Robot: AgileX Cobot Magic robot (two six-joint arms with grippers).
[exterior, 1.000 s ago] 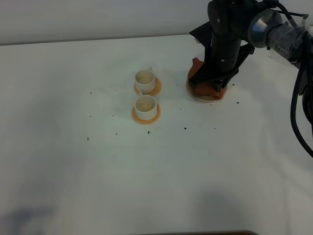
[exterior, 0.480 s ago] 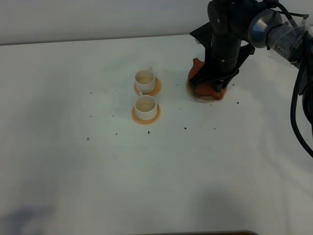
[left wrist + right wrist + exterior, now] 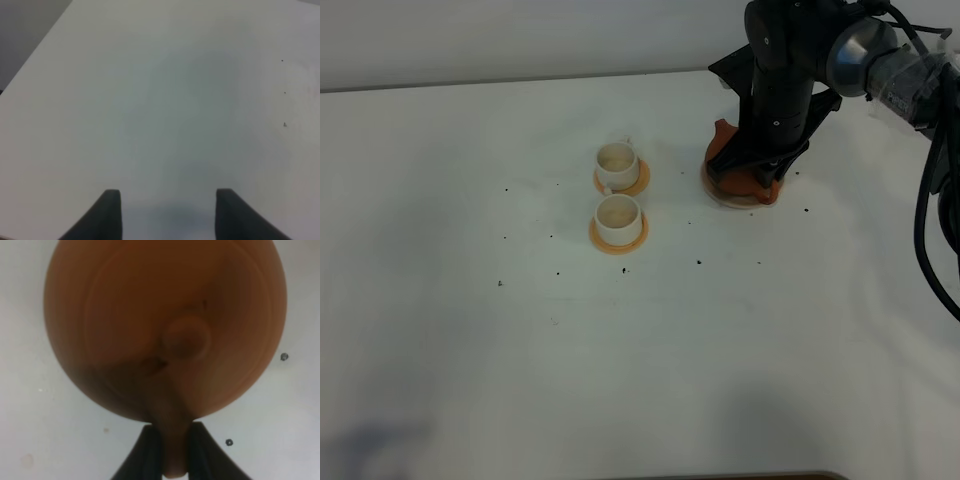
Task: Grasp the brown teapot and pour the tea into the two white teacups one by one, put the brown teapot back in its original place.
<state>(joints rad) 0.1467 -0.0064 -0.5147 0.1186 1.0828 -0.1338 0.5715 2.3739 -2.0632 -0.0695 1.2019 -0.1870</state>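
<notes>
right pincer (image 3: pixel 170 456) is pressed onto the loop handle of the brown teapot (image 3: pixel 165 325), whose knobbed lid lies directly beneath the pincer; in the high view the right pincer (image 3: pixel 761 166) has the brown teapot (image 3: pixel 723 160) under it over the pale beige saucer (image 3: pixel 730 201), seated or not i cannot tell, with a few dark specks (image 3: pixel 699 262) on the counter (image 3: pixel 620 350) near it. well apart from that pincer, out past the spout side, stand one white teacup (image 3: pixel 617 160) and a second white teacup (image 3: pixel 618 213), each on an orange coaster (image 3: pixel 640 179) (image 3: pixel 618 247). left pincer (image 3: pixel 167 212) is spread above the counter (image 3: pixel 150 100).
</notes>
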